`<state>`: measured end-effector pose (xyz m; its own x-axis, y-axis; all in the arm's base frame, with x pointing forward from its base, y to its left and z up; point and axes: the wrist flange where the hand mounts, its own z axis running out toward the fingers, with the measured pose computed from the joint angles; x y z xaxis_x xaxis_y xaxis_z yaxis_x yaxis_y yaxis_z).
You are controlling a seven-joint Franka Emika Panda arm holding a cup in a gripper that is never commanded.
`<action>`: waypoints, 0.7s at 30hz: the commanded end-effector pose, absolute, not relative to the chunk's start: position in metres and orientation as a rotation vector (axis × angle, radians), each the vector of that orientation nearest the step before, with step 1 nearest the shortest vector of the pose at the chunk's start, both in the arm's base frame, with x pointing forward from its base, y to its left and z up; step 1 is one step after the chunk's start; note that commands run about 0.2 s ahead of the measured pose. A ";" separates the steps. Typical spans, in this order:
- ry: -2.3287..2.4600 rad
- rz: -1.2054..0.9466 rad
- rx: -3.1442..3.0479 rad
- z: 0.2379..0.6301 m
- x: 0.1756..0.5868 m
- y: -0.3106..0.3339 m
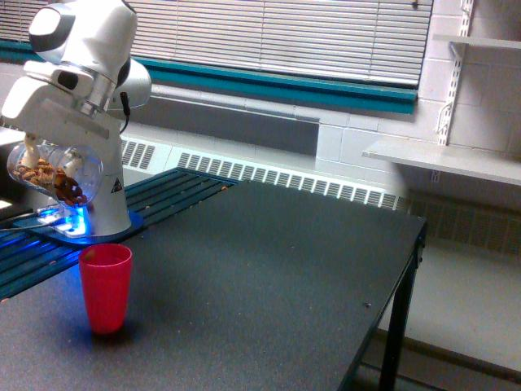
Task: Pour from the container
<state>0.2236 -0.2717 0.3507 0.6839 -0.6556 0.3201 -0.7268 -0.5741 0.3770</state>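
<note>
The container, a clear round plastic jar with brown nut-like pieces inside, hangs tilted at the exterior view's left, well above the table. My gripper is shut on it from the side, under the white wrist. A red plastic cup stands upright on the dark table, below and a little to the right of the jar. No pieces are seen falling.
The arm's white base stands behind the cup on a blue-lit plate. The dark table stretches to the right, its edge near a metal leg. Slatted teal boards lie at the back left. Shelves hang on the right wall.
</note>
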 end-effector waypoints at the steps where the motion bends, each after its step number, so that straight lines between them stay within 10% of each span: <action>1: -1.049 0.213 2.404 0.354 0.228 -0.273; 21: -0.992 0.171 2.407 0.351 0.226 -0.269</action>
